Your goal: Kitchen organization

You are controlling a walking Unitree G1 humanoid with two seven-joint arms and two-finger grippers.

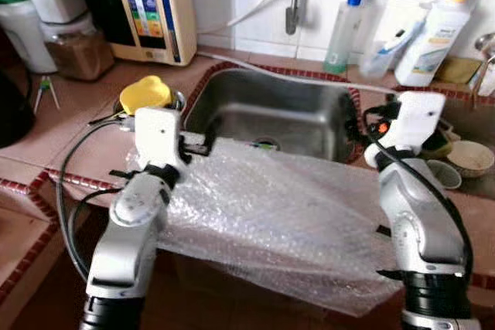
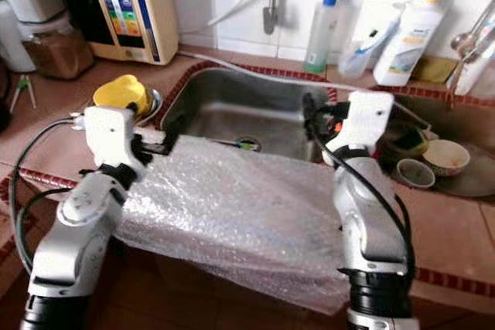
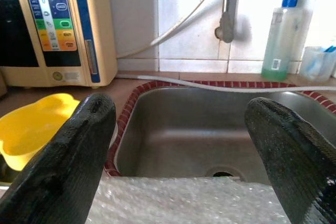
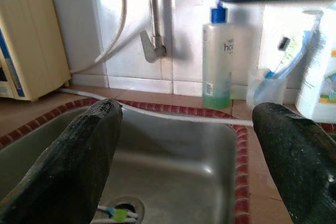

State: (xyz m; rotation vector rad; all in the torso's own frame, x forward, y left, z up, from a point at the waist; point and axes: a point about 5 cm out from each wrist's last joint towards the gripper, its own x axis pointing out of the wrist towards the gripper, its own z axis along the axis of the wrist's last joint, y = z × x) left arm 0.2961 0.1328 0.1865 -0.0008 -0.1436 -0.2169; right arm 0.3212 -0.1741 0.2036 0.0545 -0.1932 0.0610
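Nearest you, the bubble wrap (image 1: 278,214) drapes over the bench's front edge and reaches back to the front rim of the sink (image 1: 309,117). Your left gripper (image 3: 178,156) stands wide open above the wrap's far left corner, holding nothing. Your right gripper (image 4: 189,156) is likewise wide and empty, over the sink's right side. A yellow cup (image 1: 145,93) sits at the sink's left rim. Bowls (image 1: 469,158) crowd the right bench. Bottles (image 1: 343,32) line the back wall.

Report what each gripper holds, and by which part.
Nothing is held. The left gripper and right gripper are both open, the left above the bubble wrap, the right over the sink's right side.
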